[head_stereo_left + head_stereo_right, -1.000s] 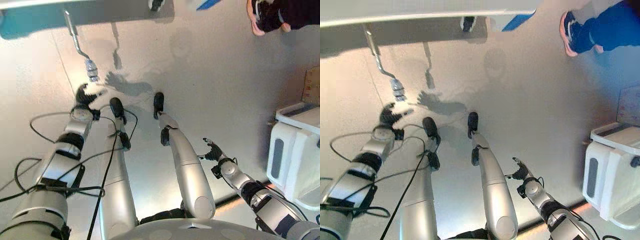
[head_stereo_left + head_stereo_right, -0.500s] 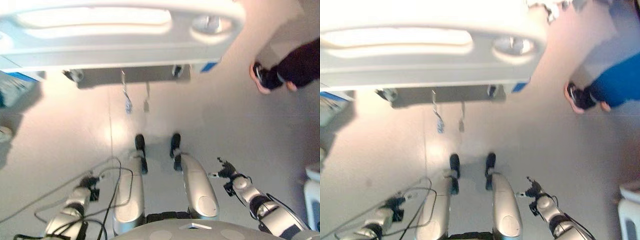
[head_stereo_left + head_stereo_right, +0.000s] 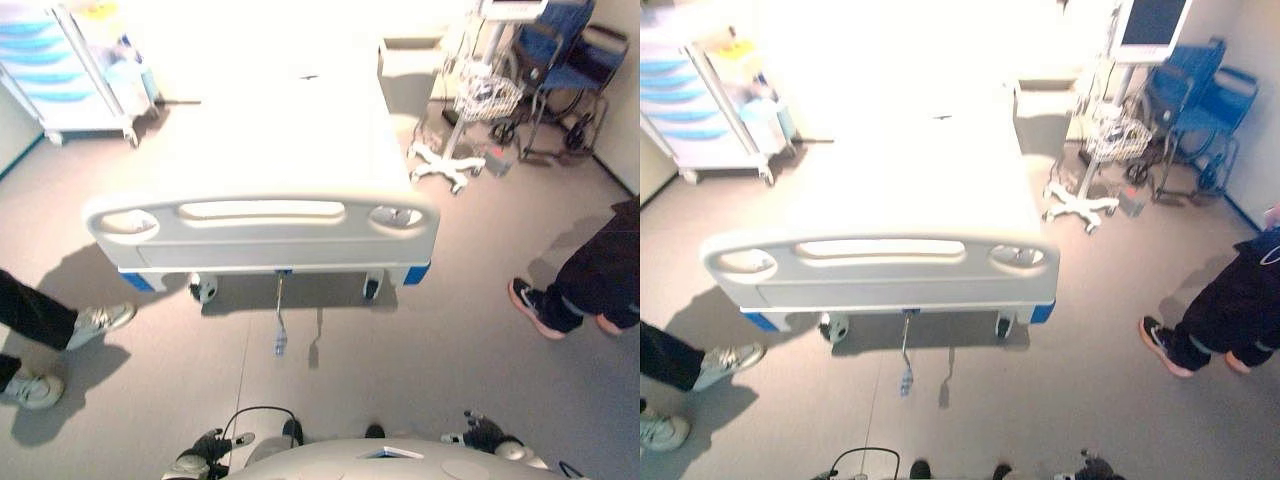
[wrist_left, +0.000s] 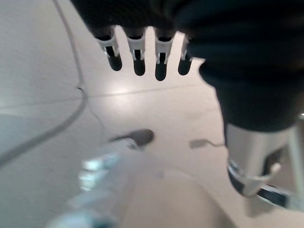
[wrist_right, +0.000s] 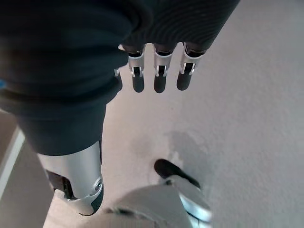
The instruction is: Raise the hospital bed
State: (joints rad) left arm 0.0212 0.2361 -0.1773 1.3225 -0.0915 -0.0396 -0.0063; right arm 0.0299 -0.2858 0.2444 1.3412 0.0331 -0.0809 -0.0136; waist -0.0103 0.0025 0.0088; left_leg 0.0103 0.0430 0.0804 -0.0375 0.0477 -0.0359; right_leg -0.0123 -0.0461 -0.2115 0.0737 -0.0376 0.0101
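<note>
Both hands (image 3: 210, 445) cut off below crank (image 3: 279, 322)

My left hand (image 4: 156, 42) and right hand (image 5: 159, 57) look alike: dark ribbed covers over the backs, short silver fingers (image 5: 159, 76) with dark rounded tips, a silver thumb with dark insets.

The two eye views look down from up high on the robot's head. They face forward and both show the same hospital bed (image 3: 262, 170), the floor (image 3: 440, 320) and a person's shoe (image 3: 530, 308), from spots just a little apart. Each wrist view sits very close behind its own hand, the left hand (image 4: 142, 52) and the right hand (image 5: 159, 71), looking down at the floor.
</note>
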